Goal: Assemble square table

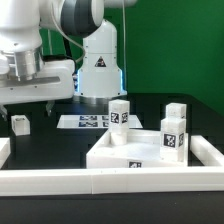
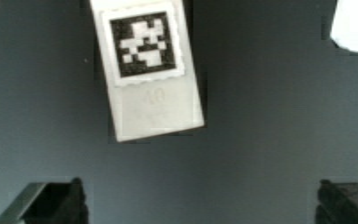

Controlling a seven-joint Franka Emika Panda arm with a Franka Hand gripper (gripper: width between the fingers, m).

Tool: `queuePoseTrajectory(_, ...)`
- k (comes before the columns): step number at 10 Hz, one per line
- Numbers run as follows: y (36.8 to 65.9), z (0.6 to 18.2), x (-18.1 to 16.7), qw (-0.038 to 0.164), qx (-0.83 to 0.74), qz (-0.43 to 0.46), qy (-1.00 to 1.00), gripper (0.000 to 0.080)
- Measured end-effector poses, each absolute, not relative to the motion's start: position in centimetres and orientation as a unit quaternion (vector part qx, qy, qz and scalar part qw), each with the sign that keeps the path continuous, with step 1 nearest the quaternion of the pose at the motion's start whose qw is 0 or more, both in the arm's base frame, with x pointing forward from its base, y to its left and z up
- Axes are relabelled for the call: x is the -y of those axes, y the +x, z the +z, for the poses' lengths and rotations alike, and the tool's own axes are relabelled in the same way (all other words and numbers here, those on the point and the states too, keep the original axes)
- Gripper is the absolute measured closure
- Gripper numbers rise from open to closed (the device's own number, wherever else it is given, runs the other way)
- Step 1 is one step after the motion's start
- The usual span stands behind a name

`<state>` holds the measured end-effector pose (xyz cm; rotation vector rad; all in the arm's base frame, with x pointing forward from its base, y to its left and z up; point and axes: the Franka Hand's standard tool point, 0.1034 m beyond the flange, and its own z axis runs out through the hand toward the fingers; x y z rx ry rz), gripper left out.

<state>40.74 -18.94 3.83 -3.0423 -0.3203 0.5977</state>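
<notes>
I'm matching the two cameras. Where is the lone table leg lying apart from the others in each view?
Exterior view: the lone leg lies on the dark table at the exterior view's left, below the gripper.
Wrist view: likely the same leg, lying beyond the open gripper.
Shared landmark: the gripper.

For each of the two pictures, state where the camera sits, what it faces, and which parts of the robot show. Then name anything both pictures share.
Exterior view: off the arm, low, facing the black table; shows the square table, legs, marker board, arm and open tool.
Wrist view: on the wrist, looking down past both fingertips at one tagged leg.
Shared: table surface and tool; which leg, I cannot tell.
</notes>
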Motion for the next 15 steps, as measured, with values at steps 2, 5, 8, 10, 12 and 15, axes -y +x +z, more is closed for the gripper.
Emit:
queuePoseTrajectory(2, 40.5, 4.4, 19.3, 0.021, 0.112, 0.247, -0.962, 0.015)
queuePoseTrajectory(5, 40.2, 4.2, 19.3, 0.027, 0.116, 0.326, -0.938, 0.015)
queuePoseTrajectory(8, 41.0, 3.6, 20.4, 0.011, 0.151, 0.337, -0.929, 0.015)
queuePoseTrajectory(10, 40.5, 3.0, 20.7, -0.017, 0.151, 0.307, -0.939, 0.015)
queuePoseTrajectory(12, 39.6, 2.6, 20.8, -0.01, 0.143, 0.317, -0.938, 0.015)
queuePoseTrajectory(15, 39.5, 2.4, 20.5, -0.008, 0.145, 0.326, -0.934, 0.015)
